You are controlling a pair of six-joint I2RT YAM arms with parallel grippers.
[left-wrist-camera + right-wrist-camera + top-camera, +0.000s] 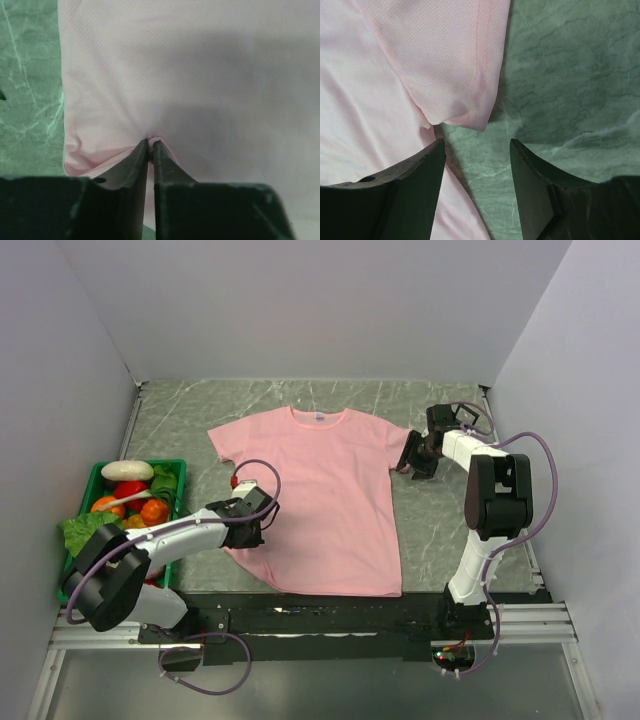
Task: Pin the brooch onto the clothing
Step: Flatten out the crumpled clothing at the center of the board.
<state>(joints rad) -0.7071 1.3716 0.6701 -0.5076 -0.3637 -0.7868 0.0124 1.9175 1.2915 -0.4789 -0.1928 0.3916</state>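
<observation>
Grey-green marbled table carries the clothing, spread flat with its neck toward the far wall. The step in hand appears to be securing the fabric, not yet the pinning. The left tool is clenched on a small pucker of the clothing near its lower left edge, with the cloth gathering into creases at the tips. The right tool is released, its jaws standing wide apart just short of the sleeve corner on the opposite side and touching nothing that can be seen. A tiny red speck below the sleeve is a cable fitting on the left tool, and no brooch can be made out. Neither wrist view shows it clearly. Judgement: neither tool carries the brooch, so pinning remains wholly undone. The next move calls for one tool to keep the fabric taut while the other straightens it.
</observation>
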